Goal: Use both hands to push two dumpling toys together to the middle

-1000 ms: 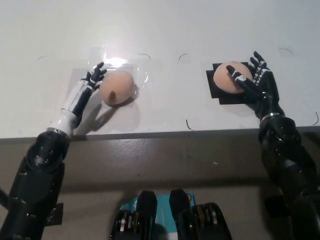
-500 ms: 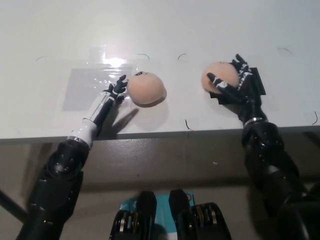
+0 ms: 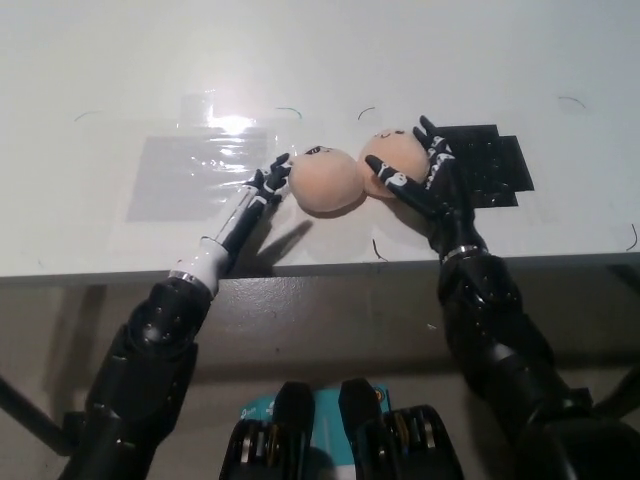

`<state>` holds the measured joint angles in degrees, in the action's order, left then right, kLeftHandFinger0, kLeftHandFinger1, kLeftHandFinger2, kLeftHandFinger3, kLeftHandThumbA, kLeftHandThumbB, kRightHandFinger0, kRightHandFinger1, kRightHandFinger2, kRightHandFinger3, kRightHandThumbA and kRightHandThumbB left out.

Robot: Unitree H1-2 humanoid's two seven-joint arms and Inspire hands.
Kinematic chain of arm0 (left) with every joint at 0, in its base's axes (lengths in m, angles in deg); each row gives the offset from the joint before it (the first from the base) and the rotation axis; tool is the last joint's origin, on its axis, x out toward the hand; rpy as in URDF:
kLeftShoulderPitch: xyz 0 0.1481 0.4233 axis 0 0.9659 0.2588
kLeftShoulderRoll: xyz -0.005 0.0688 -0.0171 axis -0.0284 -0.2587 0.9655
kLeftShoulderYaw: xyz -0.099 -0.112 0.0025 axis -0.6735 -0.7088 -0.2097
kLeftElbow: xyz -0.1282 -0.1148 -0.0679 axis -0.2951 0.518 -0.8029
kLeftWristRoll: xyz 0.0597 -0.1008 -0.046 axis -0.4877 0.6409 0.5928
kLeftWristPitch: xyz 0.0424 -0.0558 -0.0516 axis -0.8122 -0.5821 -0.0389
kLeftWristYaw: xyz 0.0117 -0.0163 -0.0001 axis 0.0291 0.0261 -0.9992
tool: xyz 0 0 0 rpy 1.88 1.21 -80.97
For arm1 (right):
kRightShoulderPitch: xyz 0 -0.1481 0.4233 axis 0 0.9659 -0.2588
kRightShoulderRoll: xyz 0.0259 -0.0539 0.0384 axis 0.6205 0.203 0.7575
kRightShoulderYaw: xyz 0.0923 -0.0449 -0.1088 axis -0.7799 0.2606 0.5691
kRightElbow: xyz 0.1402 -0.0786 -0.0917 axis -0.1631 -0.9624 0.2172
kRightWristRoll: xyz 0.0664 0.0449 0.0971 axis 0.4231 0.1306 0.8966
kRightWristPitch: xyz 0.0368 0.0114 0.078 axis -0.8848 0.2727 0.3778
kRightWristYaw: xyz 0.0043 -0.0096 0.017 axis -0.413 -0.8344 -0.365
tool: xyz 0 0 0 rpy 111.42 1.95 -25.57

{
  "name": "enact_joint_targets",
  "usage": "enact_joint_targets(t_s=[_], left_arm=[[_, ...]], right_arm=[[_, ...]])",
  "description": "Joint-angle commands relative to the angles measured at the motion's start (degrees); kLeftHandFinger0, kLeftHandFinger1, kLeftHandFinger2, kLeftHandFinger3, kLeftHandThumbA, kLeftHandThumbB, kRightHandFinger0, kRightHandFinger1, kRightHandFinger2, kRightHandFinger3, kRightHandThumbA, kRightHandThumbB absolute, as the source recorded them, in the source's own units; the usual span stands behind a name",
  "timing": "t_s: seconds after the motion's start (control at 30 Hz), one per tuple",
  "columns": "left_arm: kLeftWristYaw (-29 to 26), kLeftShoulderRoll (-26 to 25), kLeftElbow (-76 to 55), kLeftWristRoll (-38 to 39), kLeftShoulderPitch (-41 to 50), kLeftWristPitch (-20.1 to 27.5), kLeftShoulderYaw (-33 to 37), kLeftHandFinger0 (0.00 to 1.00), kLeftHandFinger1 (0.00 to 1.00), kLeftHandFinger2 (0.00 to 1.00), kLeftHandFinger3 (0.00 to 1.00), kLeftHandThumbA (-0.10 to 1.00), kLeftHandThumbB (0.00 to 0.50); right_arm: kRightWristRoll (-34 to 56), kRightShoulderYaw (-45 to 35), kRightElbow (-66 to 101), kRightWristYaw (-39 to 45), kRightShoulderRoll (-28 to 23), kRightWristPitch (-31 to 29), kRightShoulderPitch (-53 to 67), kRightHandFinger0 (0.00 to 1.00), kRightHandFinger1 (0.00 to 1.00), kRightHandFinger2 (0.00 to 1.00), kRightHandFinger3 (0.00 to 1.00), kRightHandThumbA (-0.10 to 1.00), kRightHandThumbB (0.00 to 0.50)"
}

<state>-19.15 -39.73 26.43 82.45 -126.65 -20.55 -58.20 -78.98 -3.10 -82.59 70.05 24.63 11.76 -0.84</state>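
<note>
Two peach dumpling toys with small drawn faces sit side by side near the middle of the white table (image 3: 320, 60). The left dumpling (image 3: 325, 182) and the right dumpling (image 3: 390, 158) touch each other. My left hand (image 3: 268, 183) is open, with its fingertips against the left side of the left dumpling. The right hand (image 3: 425, 175) is open too, and its fingers lie against the right and front of the right dumpling.
A clear plastic sheet (image 3: 190, 170) lies on the table to the left of the toys. A black square mat (image 3: 490, 165) lies to their right, behind my right hand. The table's front edge (image 3: 330, 268) runs just below the toys.
Both hands have pushed inward. The left dumpling slid right off the clear sheet, the right one slid left off the black mat, and the two now touch.
</note>
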Motion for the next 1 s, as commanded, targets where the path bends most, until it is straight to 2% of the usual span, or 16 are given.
enact_joint_targets(t_s=[0.0, 0.03, 0.2, 0.27, 0.4, 0.5, 0.6, 0.63, 0.77, 0.87, 0.97], left_arm=[[-0.5, 0.8, 0.0, -0.9, -3.3, -0.7, 0.6, 1.0, 1.0, 1.0, 1.0, 1.0, 0.34], [-0.3, 0.9, 0.3, -0.7, -3.4, -0.6, 0.6, 1.0, 1.0, 1.0, 1.0, 1.0, 0.341], [-0.1, 0.9, 0.9, -1.4, -4.0, -0.5, 1.3, 1.0, 1.0, 1.0, 1.0, 1.0, 0.331], [-0.1, 0.9, 1.1, -1.3, -4.1, -0.5, 1.3, 1.0, 1.0, 1.0, 1.0, 1.0, 0.331], [-0.2, 0.6, 0.4, -1.7, -3.6, -0.8, 1.7, 1.0, 1.0, 1.0, 1.0, 1.0, 0.33], [-0.3, -0.2, 0.0, -1.8, -3.2, -1.2, 1.6, 1.0, 1.0, 1.0, 1.0, 1.0, 0.31], [0.1, -1.1, 0.0, -1.3, -2.4, -0.4, 1.1, 1.0, 1.0, 1.0, 1.0, 1.0, 0.293], [-0.1, -1.5, 0.0, -1.1, -2.2, -0.3, 0.7, 1.0, 1.0, 1.0, 1.0, 1.0, 0.286], [-1.1, -2.4, -0.6, -1.0, -1.6, -1.1, -0.2, 1.0, 1.0, 1.0, 1.0, 1.0, 0.291], [0.1, -3.4, -2.7, 0.7, -0.4, -1.6, -1.4, 1.0, 1.0, 1.0, 1.0, 1.0, 0.274], [0.1, -4.4, -4.6, 1.2, 0.7, -2.2, -2.3, 1.0, 1.0, 1.0, 1.0, 1.0, 0.29]], right_arm=[[0.4, 1.1, 1.0, 2.2, 1.7, -0.1, -1.6, 1.0, 1.0, 1.0, 1.0, 1.0, 0.208], [0.2, 1.3, 0.9, 2.2, 1.8, 0.1, -1.6, 1.0, 1.0, 1.0, 1.0, 1.0, 0.226], [0.7, 1.3, 0.1, 3.1, 2.6, -0.7, -2.1, 1.0, 1.0, 1.0, 1.0, 1.0, 0.219], [1.0, 1.2, -0.2, 3.5, 3.1, -0.8, -2.2, 1.0, 1.0, 1.0, 1.0, 1.0, 0.187], [1.0, 1.2, -0.3, 3.4, 3.2, -0.9, -1.9, 1.0, 1.0, 1.0, 1.0, 1.0, 0.176], [1.3, 1.2, 0.2, 3.7, 2.6, -0.5, -1.3, 1.0, 1.0, 1.0, 1.0, 1.0, 0.214], [1.4, 1.1, 1.2, 3.3, 2.6, -0.1, -0.2, 1.0, 1.0, 1.0, 1.0, 1.0, 0.198], [1.6, 1.0, 2.5, 3.3, 2.3, 0.3, 0.6, 1.0, 1.0, 1.0, 1.0, 1.0, 0.18], [2.2, 0.9, 8.6, 3.9, 1.7, 1.4, 4.4, 1.0, 1.0, 1.0, 1.0, 1.0, 0.176], [2.2, 1.4, 15.2, 3.8, 1.6, 2.3, 7.8, 1.0, 1.0, 1.0, 1.0, 1.0, 0.173], [2.0, 3.2, 28.3, 5.3, 1.2, 7.2, 13.6, 1.0, 1.0, 1.0, 1.0, 1.0, 0.146]])
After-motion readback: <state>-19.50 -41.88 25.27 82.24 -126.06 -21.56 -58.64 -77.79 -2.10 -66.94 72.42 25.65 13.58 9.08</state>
